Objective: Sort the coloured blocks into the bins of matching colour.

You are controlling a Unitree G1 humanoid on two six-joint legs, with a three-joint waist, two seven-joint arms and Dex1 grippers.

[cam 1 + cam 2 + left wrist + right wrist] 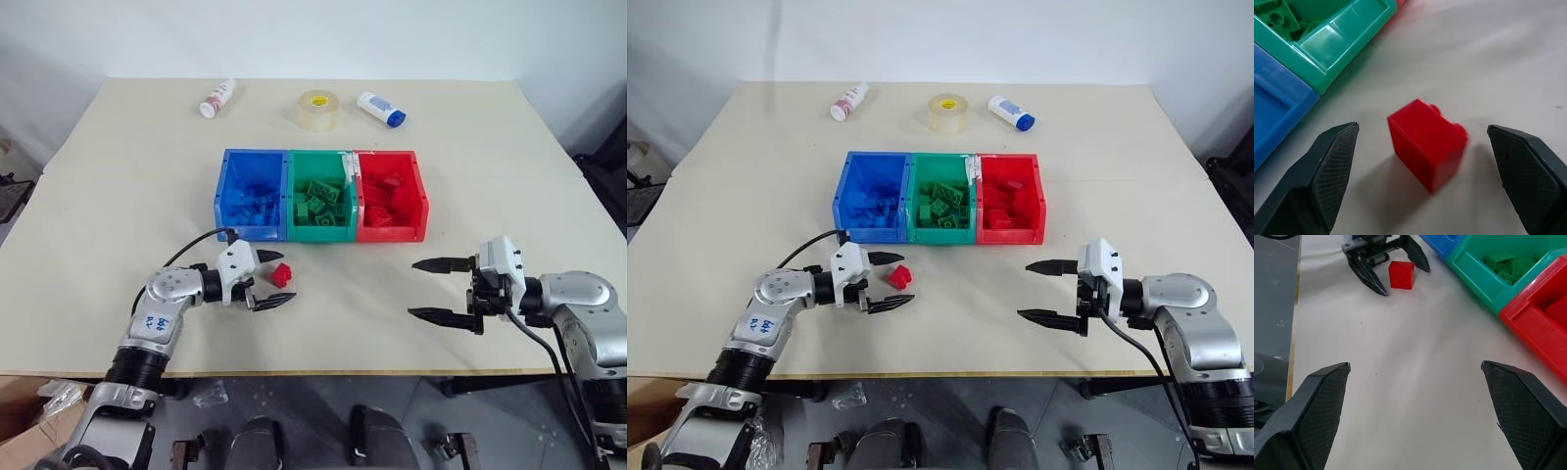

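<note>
**Left fingers set around the last loose red block**

The left gripper (270, 280) has its 2 fingers spread wide with the red block (283, 275) between them, a clear gap showing on each side in the left wrist view, so nothing is gripped yet. The block (1427, 143) sits on the surface (127, 196) just in front of the blue bin (253, 195), studs turned sideways, and looks tilted rather than flat. The step in hand, as I judge it, is the approach to this pick. The next move calls for closing the fingers squarely on the block's flat sides, lifting it, then carrying it past the blue bin and green bin (319, 196) to the red bin (391, 195), the farthest of the 3 from this arm.

The left forearm lies low over the surface, wrist bent so the fingers point toward the robot's right and slightly down.

The right gripper (438, 290) hovers over bare surface below the red bin, its 2 fingers fully apart and holding nothing, aimed toward the robot's left, well apart from the block.
</note>
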